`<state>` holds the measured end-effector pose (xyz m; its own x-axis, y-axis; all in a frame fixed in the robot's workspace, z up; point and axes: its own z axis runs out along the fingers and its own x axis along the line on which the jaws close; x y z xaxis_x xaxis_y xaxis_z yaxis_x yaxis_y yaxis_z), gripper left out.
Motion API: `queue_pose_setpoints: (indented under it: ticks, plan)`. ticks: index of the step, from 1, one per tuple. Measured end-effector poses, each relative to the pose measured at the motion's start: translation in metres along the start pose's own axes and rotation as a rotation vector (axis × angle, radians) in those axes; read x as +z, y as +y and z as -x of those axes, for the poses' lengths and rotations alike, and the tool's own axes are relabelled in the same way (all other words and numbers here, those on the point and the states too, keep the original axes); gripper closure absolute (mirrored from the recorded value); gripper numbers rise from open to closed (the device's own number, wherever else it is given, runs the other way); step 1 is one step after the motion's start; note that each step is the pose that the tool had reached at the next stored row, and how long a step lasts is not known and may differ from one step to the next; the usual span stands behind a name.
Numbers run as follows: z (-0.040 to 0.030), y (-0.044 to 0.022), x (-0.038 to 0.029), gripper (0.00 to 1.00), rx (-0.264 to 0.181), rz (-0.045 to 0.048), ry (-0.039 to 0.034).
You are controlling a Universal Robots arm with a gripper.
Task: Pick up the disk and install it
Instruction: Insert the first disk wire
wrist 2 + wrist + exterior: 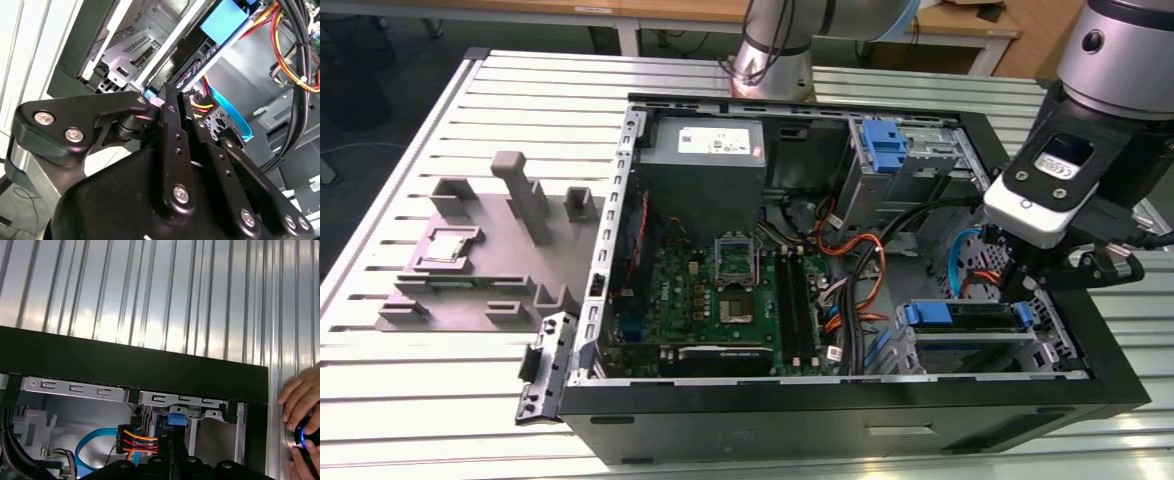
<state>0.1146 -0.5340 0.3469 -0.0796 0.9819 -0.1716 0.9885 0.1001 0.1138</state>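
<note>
- Gripper (pixel 1017 285): in the exterior view it reaches down into the open computer case (pixel 854 420) at the exterior view's right, just above the drive cage. In the second wrist view the black fingers (pixel 172 115) stand pressed together with no gap, clenched, their tips at the edge of a blue-railed part; whether anything is pinched between them cannot be told.
- Disk (pixel 961 316): lies flat in the drive cage at the case's near corner on the exterior view's right, blue rail (pixel 927 314) showing. Its label is hidden, and its far end is covered by the gripper.
- Arm: the grey wrist (pixel 1107 60) descends from the upper edge of the exterior view, cut off there.
- A person's hand (pixel 302 425), partly cut off, rests on a blue-lit button in the first wrist view.
- Surface: ribbed aluminium table (pixel 440 400), bearing a grey fixture block (pixel 494 250) right beside the case.
</note>
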Motion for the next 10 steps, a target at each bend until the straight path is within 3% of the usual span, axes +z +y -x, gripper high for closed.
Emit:
queue_pose_setpoints:
  ticks: [3,10]
  plan:
    - [-0.0002,-0.0004,0.0009,0.84,0.023,-0.0038,0.0007]
    - [-0.0009,-0.0021,0.0041,0.84,0.081,-0.0141,-0.0061]
